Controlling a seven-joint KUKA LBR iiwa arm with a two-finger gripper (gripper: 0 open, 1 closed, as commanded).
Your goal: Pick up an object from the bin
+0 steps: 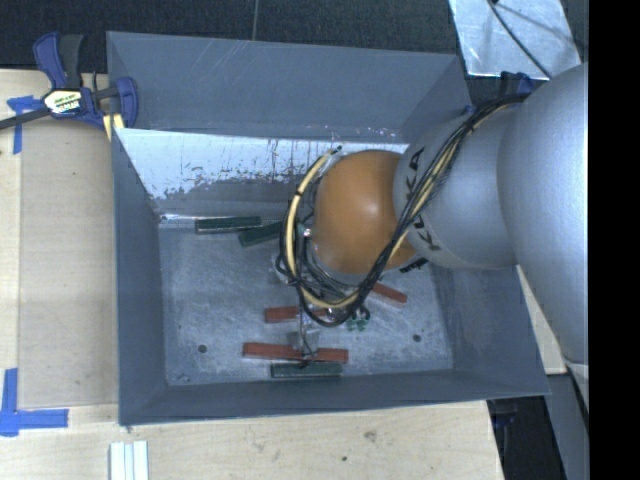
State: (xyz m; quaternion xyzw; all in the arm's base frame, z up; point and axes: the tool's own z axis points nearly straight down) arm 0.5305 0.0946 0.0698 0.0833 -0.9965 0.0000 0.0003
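My gripper (304, 344) reaches down near the bin's front wall, right over a long red-brown flat strip (270, 350) that lies flat on the floor. A dark green strip (305, 370) lies just in front of it, against the front wall. A shorter red-brown strip (281, 314) lies a little behind and left of the gripper. The gripper's lower end touches or nearly touches the long red-brown strip; I cannot tell which.
Two dark green strips (227, 225) (262, 234) lie at the back left of the bin floor. Another red-brown strip (393, 294) pokes out to the right from under the arm. The arm's orange cover and cables hide the bin's middle.
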